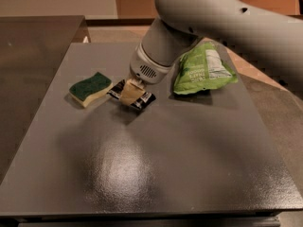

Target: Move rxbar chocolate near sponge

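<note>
The gripper (129, 96) is down low over the grey table (156, 169), left of centre, and its tan finger pads are clamped on the middle of the rxbar chocolate (145, 100). The jaws pinch the bar across its short width, so only its two ends show. Both ends are glossy black wrapper. The left end carries some pale print, and the right end catches a bit of light along its crinkled edge. The bar runs at a slant, its left end farther back and its right end nearer the camera. Whether it rests on the table or hangs just above it, I cannot tell. A dark shadow sits right under it.

The sponge (89, 88) lies just beside the bar's left end, dark green top up over pale yellow foam, with a narrow gap between the two. Over on the right, well apart from the bar, the green chip bag (202, 71) sits crumpled with its white label showing. The big grey arm (227, 18) sweeps in from the upper right.
</note>
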### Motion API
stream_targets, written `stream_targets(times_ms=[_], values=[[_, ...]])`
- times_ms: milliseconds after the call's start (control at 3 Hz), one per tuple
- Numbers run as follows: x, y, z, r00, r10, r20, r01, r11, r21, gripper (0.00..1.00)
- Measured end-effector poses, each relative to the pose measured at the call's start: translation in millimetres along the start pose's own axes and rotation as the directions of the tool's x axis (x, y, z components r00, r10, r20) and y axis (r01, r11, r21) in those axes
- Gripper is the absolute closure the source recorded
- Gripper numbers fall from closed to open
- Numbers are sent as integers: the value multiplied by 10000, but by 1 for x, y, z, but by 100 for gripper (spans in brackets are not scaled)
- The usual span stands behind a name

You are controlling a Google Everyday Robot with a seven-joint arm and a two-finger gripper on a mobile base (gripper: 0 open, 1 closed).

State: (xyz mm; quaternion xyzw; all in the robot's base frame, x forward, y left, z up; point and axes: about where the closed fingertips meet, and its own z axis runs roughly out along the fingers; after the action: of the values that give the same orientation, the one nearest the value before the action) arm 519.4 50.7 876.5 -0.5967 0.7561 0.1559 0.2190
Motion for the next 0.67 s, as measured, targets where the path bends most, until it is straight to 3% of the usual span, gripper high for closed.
stream_targets(times_ms=[667], values=[[-24,4,48,9998,85,200,-80,9997,-232,59]])
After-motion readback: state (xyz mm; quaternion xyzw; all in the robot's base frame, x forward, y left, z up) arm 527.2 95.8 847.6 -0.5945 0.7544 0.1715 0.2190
